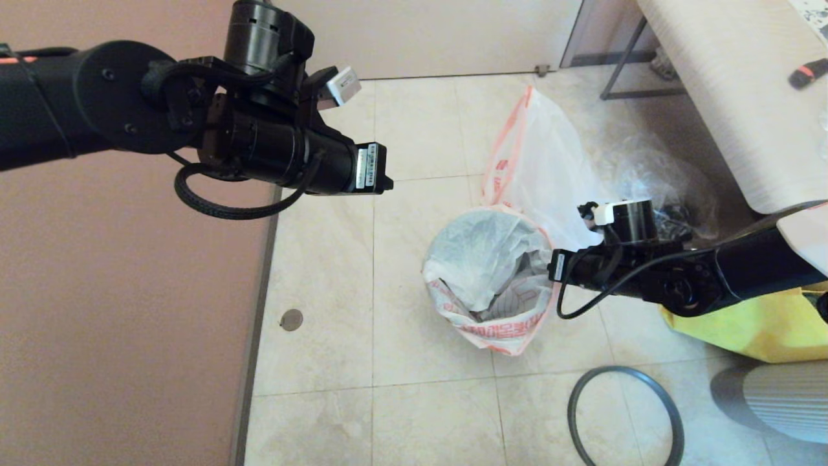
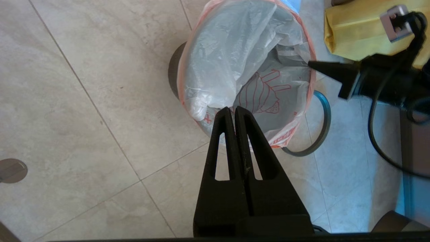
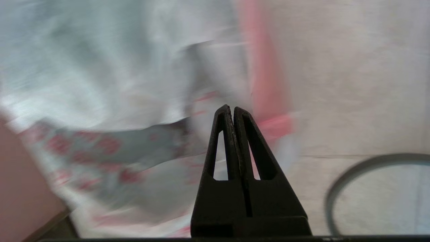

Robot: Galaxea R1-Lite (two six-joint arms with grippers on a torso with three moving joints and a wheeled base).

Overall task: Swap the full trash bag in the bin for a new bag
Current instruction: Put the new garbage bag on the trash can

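The new bag, thin white plastic with red print, lines the bin, its pink band folded over the rim. Only a strip of the bin's grey wall shows. The dark grey rim ring lies on the tiles in front of the bin. Behind the bin stands the full trash bag. My left gripper hangs shut and empty high up to the left of the bin. My right gripper is shut, its tip at the bag's rim on the right side; nothing shows between its fingers.
A clear bag with dark items lies behind the right arm. A yellow tote sits at the right, under a white table. A pink wall runs along the left. A round floor plate is set in the tiles.
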